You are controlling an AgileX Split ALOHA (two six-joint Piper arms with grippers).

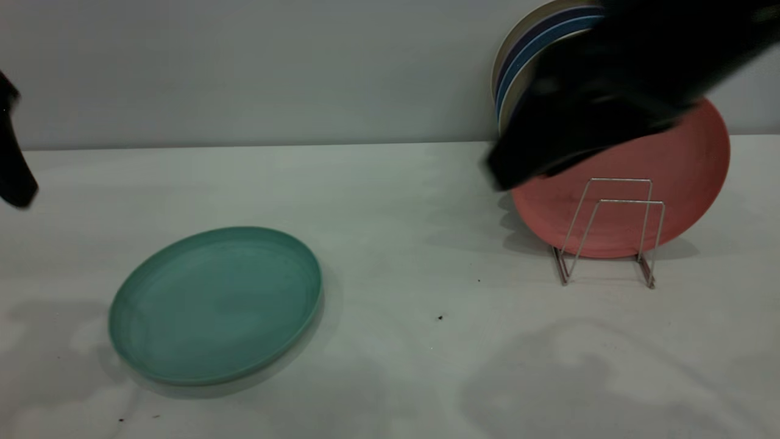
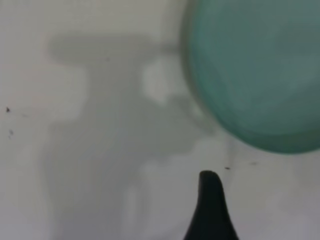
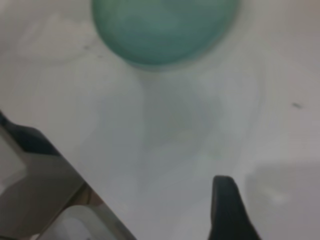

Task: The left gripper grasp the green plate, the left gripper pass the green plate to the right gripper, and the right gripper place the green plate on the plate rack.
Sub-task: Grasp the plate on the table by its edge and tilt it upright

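The green plate [image 1: 216, 305] lies flat on the white table at the front left. It also shows in the left wrist view [image 2: 255, 70] and the right wrist view [image 3: 165, 25]. My left gripper [image 1: 15, 177] hangs at the far left edge, above the table and apart from the plate; one finger [image 2: 210, 205] shows with bare table beside it, so it is open and empty. My right gripper [image 1: 509, 171] hovers at the back right, in front of the plate rack [image 1: 609, 235]; one finger [image 3: 227, 210] shows alone, open and empty.
A salmon-pink plate [image 1: 658, 183] stands upright in the rack. Several more plates [image 1: 530, 55] lean on the back wall behind it, partly hidden by the right arm. The table's edge [image 3: 65, 165] shows in the right wrist view.
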